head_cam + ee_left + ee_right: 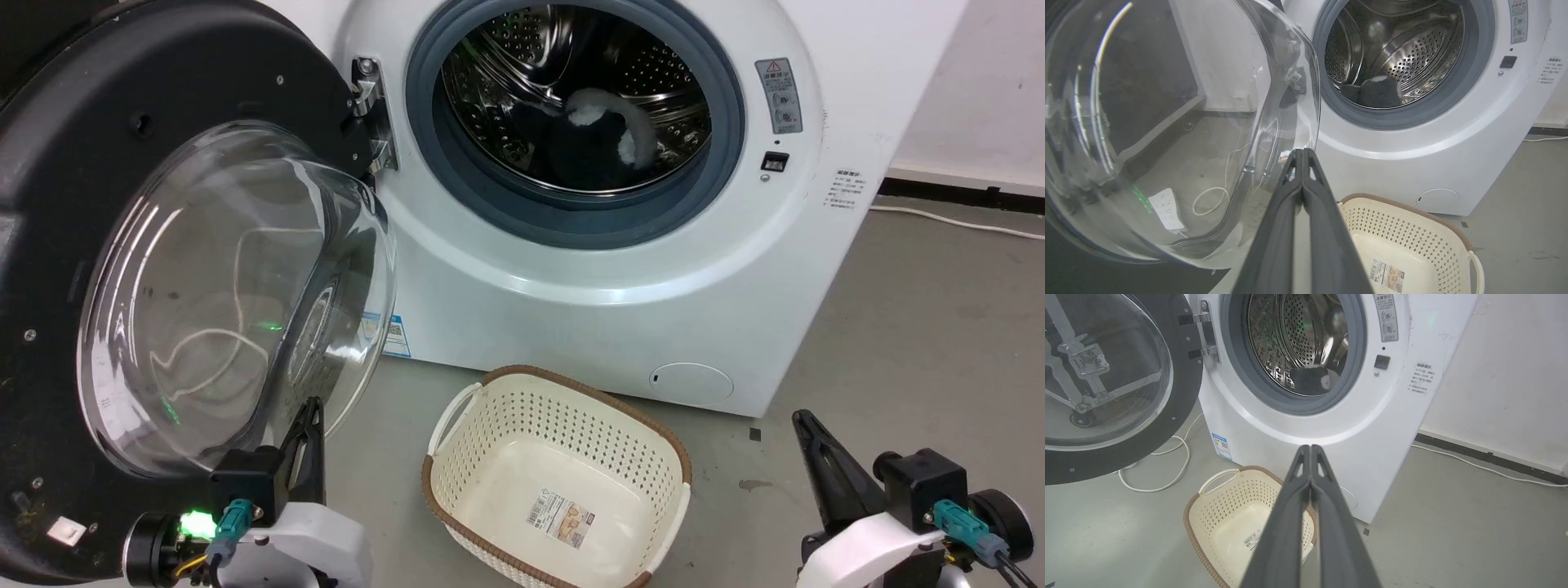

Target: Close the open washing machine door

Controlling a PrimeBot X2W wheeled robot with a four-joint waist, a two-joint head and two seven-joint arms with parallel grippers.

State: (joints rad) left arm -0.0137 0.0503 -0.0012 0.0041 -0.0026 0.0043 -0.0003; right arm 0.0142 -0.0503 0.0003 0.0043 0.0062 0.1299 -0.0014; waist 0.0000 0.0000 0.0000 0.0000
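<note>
The washing machine [620,269] [1412,163] [1298,449] is a white front-loader with a steel drum, and dark and white laundry lies inside. Its door [98,188] [1167,122] [1180,396], black-rimmed with a bulging clear glass bowl, hangs wide open on the left hinge. My left gripper [312,404] [1302,151] is shut, its tip right at the lower edge of the glass bowl; I cannot tell if it touches. At the lower right of the head view, my right gripper [800,416] [1309,447] is shut and empty, clear of the machine.
A cream perforated basket [457,482] [1453,241] [1208,506] stands empty on the grey floor in front of the machine, between my arms. A white cable [1167,477] loops on the floor under the door. Another white cable [955,219] runs along the right wall.
</note>
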